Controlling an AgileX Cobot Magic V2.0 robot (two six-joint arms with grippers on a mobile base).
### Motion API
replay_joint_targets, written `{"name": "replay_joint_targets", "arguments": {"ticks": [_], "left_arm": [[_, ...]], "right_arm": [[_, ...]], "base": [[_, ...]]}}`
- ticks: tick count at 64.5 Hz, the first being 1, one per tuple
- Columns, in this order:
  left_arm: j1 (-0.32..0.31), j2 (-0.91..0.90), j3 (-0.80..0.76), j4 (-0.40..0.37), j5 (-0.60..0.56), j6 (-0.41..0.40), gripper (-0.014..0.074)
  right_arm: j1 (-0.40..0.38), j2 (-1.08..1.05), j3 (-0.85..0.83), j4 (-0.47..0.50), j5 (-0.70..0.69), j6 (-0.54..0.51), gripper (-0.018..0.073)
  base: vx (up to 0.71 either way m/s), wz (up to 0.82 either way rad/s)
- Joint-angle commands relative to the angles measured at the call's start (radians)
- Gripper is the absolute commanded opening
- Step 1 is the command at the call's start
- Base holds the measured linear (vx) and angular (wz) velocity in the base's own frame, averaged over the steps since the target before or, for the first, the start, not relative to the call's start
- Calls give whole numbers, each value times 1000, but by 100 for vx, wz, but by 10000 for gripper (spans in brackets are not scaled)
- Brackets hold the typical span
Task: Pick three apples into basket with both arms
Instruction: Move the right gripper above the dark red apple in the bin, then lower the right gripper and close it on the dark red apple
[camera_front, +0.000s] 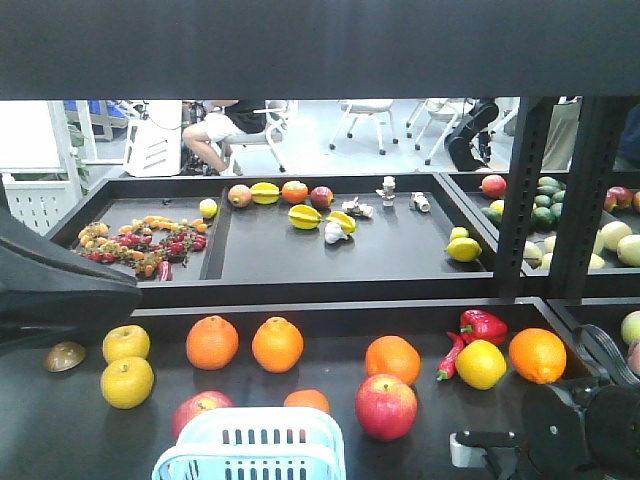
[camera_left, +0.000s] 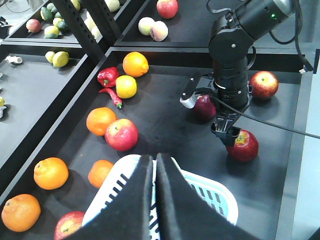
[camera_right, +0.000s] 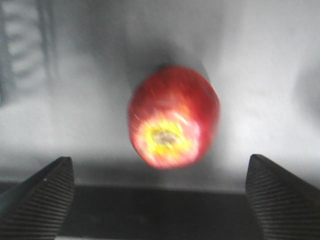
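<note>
The pale basket (camera_front: 250, 445) stands at the front of the black tray, also seen as basket (camera_left: 215, 197) under my left gripper (camera_left: 154, 157), which hovers over its rim, shut and empty. One apple (camera_front: 386, 406) lies right of the basket and another apple (camera_front: 200, 410) left of it. Further right, my right arm (camera_left: 232, 65) points down among three apples: a red apple (camera_left: 243, 145) at its black tip, a dark one (camera_left: 205, 106) beneath the wrist, and a third (camera_left: 263, 84) behind. My right gripper (camera_right: 157, 159) is open, with a blurred apple (camera_right: 172, 117) lying ahead between its fingers.
Oranges (camera_front: 212, 342) (camera_front: 277, 343) (camera_front: 392, 358), yellow fruits (camera_front: 127, 381) and red peppers (camera_front: 482, 325) lie around the basket. A raised tray edge (camera_front: 330, 292) separates the back trays of fruit. Black upright posts (camera_front: 520, 190) stand at the right. My left arm (camera_front: 50, 295) fills the left edge.
</note>
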Motion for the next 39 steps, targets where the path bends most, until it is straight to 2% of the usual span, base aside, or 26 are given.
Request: {"name": "replay_joint_targets", "arguments": {"ticks": [1, 39], "left_arm": [[-5, -11, -28, -31, -54, -8, -8], [-5, -11, -28, -31, -54, -8, -8]], "right_arm": [[-7, -27, -26, -4, -25, -11, 650], [-7, 121, -26, -18, -40, -19, 636]], "base": [[0, 0], [0, 0]]}}
